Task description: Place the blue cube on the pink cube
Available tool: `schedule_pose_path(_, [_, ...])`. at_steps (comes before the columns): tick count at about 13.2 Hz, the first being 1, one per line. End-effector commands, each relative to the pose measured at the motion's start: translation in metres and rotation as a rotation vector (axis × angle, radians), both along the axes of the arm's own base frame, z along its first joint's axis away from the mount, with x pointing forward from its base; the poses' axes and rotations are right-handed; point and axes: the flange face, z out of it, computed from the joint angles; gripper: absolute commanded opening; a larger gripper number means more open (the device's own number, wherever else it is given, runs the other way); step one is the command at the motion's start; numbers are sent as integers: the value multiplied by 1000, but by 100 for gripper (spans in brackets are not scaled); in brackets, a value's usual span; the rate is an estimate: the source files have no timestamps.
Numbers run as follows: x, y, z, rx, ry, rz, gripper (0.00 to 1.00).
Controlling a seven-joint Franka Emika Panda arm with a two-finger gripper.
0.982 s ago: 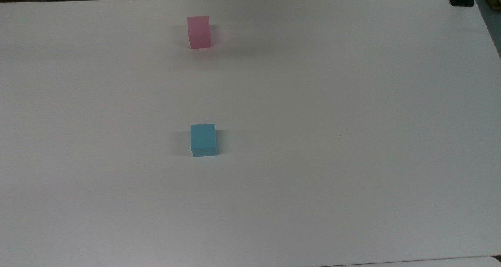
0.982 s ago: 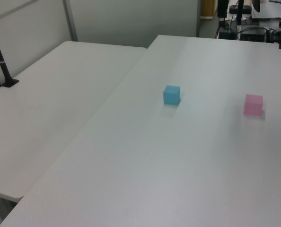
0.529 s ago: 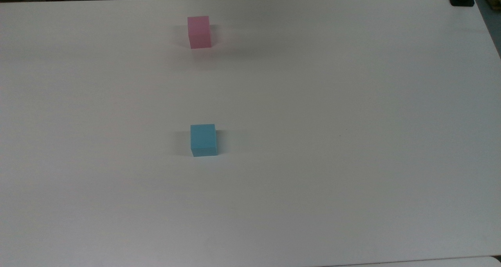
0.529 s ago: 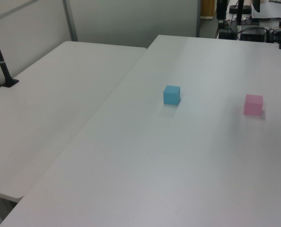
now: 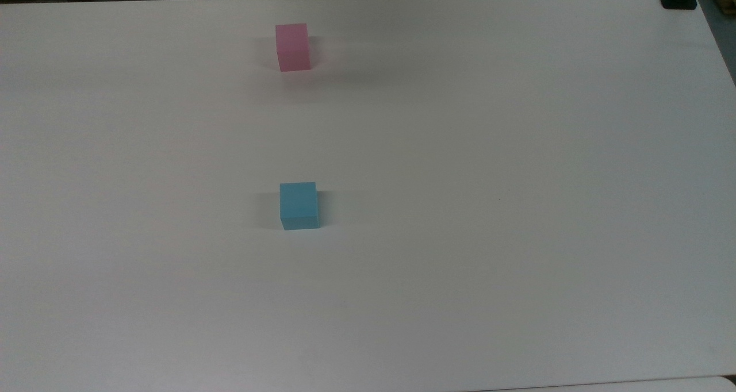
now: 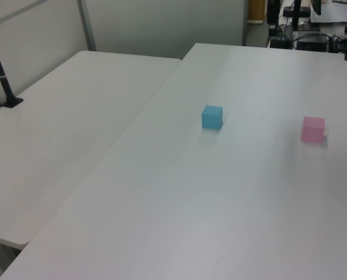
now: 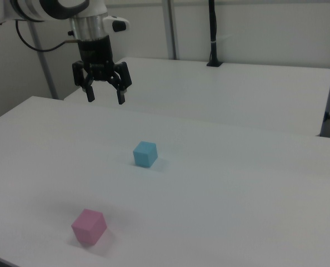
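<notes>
Top view: high, looks steeply down on white table (image 5: pixel 517 208); far edge along frame top; pink cube (image 5: pixel 292 46) far, blue cube (image 5: pixel 298 206) mid-frame.

Left view: lower, oblique along table (image 6: pixel 191 204); blue cube (image 6: pixel 212 116) left of pink cube (image 6: pixel 312 129); second table (image 6: pixel 56 146) at left view's left.

Right view: opposite side, oblique; pink cube (image 7: pixel 89 226) near, blue cube (image 7: pixel 145 154) beyond, gripper (image 7: pixel 105 100) far, above table (image 7: pixel 237 194).

All three share both cubes and table middle.
</notes>
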Motion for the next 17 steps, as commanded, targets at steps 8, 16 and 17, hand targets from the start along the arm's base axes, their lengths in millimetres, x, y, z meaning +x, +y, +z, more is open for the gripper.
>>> schedule_pose_path(8, [41, 29, -28, -5, -19, -47, 100])
schedule_pose_path(16, [100, 60, -96, -16, -129, -90, 100])
schedule_pose_path(17, [104, 63, -103, -17, -140, -87, 100])
